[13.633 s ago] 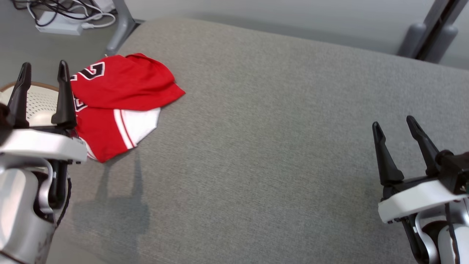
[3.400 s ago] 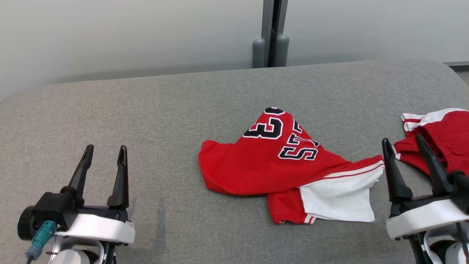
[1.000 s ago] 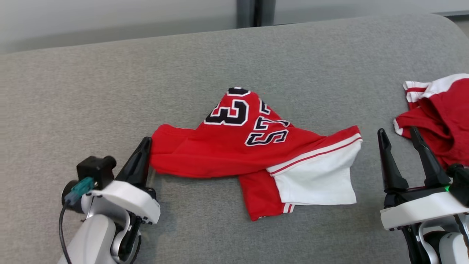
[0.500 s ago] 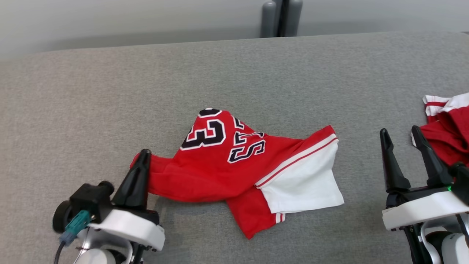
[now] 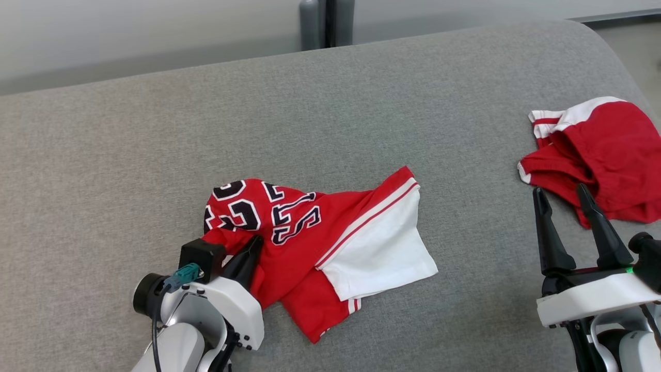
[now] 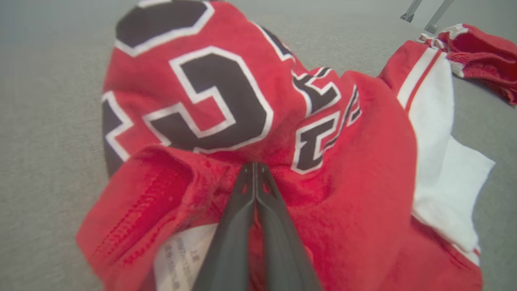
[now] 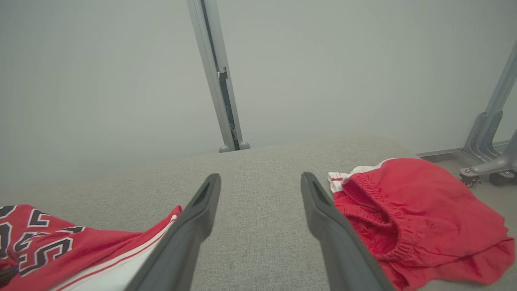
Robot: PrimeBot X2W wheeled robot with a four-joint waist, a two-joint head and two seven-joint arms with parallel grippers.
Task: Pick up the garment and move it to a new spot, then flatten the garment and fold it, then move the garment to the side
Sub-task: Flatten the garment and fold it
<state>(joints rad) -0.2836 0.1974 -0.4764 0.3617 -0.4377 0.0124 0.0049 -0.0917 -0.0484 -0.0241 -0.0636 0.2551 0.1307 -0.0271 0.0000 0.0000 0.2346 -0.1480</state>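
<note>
With the left gripper (image 5: 253, 247) pinched shut on the crumpled garment (image 5: 320, 232) lying on the grey surface (image 5: 129, 129) and the right gripper (image 5: 560, 196) spread empty, flattening, folding and setting aside were judged outstanding.

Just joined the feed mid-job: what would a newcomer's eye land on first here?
The crumpled red jersey, with black numerals and a white panel, stands out left of centre on the grey surface. The left gripper is shut on its near edge, fingers pinching red cloth. A second red garment lies bunched at the far right, just beyond the open right gripper.
</note>
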